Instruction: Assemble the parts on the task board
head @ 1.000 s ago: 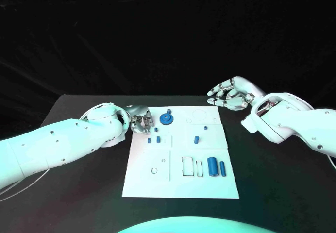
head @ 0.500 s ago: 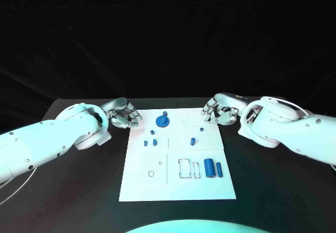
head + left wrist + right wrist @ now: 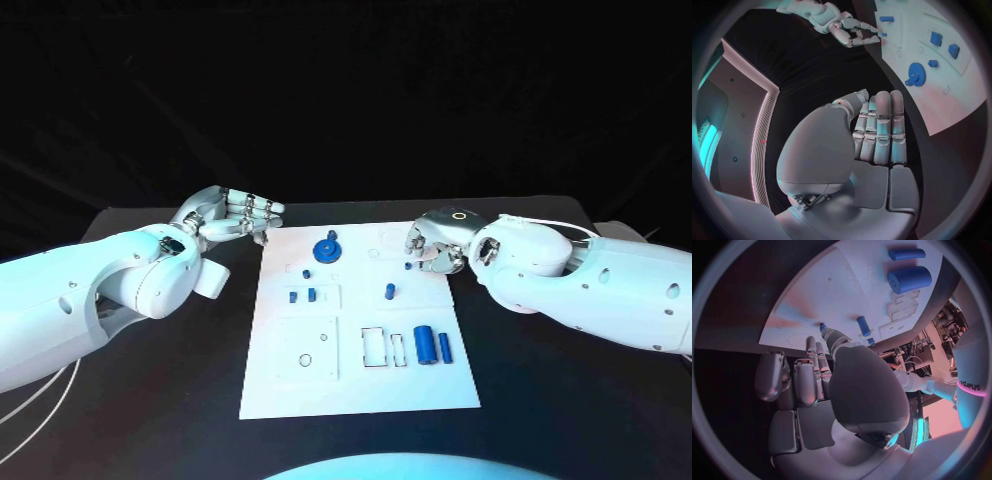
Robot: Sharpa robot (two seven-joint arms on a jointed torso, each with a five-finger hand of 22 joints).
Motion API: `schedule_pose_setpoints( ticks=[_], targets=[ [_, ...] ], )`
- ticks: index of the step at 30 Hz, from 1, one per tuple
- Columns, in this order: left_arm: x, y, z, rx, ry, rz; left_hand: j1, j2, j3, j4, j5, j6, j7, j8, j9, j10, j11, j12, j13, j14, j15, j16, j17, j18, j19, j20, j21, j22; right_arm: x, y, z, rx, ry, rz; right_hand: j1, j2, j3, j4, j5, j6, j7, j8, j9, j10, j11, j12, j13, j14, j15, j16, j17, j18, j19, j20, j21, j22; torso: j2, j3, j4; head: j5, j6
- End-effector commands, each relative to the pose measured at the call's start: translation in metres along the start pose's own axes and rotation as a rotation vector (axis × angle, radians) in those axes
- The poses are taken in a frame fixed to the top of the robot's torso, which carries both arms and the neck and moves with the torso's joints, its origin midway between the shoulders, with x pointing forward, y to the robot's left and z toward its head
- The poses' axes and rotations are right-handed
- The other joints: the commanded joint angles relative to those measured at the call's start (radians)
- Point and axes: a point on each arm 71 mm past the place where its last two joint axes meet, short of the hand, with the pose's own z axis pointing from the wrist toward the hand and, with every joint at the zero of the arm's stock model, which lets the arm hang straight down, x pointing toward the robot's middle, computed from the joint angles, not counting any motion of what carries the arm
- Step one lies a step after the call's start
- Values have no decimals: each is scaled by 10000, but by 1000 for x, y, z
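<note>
Two hands flanked the task board (image 3: 361, 380): the left hand (image 3: 231, 215) hovered off its far-left corner, fingers together, grasping nothing; the right hand (image 3: 433, 245) touched a small blue peg (image 3: 822, 328) at its right edge, a grasp I could not confirm. The white board lay mid-counter (image 3: 144, 400), bearing a blue gear (image 3: 329, 250) and cylinders (image 3: 426, 343). The right wrist view showed that fingertip contact.

the black table (image 3: 548, 400) carries the white task board (image 3: 332, 385) at its middle.

Left hand (image 3: 870, 145) fingers (image 3: 882, 125) straight together beside task board (image 3: 954, 100).
</note>
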Motion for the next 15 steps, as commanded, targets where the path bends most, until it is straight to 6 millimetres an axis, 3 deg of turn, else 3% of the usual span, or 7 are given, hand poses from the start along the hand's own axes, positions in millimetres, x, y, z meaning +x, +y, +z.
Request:
schedule_pose_setpoints(
  ticks=[1, 15],
  targets=[
    [-3, -2, -1, 299, -501, -1321, -67, 79, -95, 14, -14, 18, 39, 50, -20, -130, -1, 78, 18, -89, -9, -94, -37, 127, -69, 19, -97, -42, 2, 2, 2, 190, 56, -884, 15, -126, 61, 11, -5, -15, 98, -46, -15, -17, 106, -56, -55, 467, 74, 50, 18, -120, 78, 13, 35, 553, -1, 8, 2, 20, -17],
    [-6, -2, -3, 327, -603, -1489, -64, 103, -147, -4, -14, -16, 47, 44, -34, -197, 12, 117, 29, -98, -1, -149, -74, 131, -70, 31, -163, -86, 12, 13, 9, -98, 306, -912, 61, -85, 307, -106, -9, 184, 87, -28, -4, 174, 95, -126, -257, 506, 72, 281, 256, -197, 270, 54, 446, 836, 2, 8, 2, 24, -75]
  ],
)
